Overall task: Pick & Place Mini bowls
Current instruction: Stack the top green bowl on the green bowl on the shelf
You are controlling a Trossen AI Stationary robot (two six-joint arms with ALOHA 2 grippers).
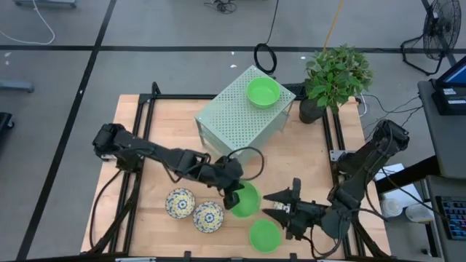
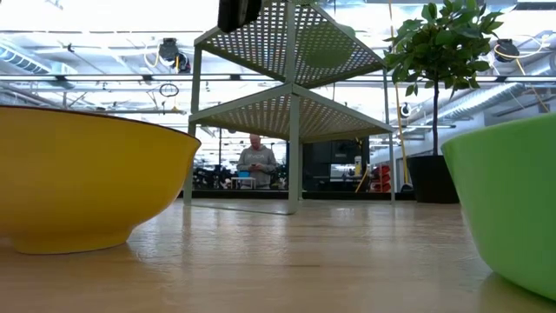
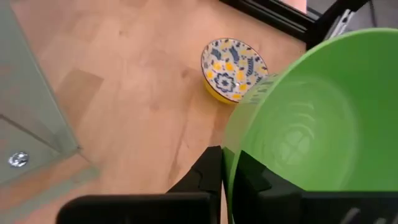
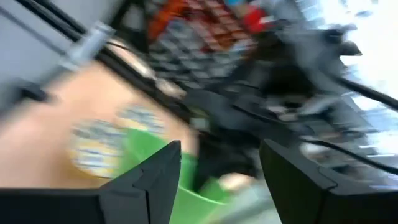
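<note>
Fingers, left gripper [image 1: 234,198]: clamped on green bowl [image 1: 246,200] rim, frame centre-bottom.
Fingers, right gripper [image 1: 271,204]: spread apart, lower right.
Floral bowls [image 1: 180,203]: lower left, on table [image 1: 167,131].
Box [image 1: 244,115]: topped by another green bowl [image 1: 263,92].

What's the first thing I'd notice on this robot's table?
The left claw pinching the rim of a bright green bowl mid-table, with the right claw open right beside it. Then the pale-green perforated box at the back with another green bowl on top, and two flowery bowls at the front.
</note>
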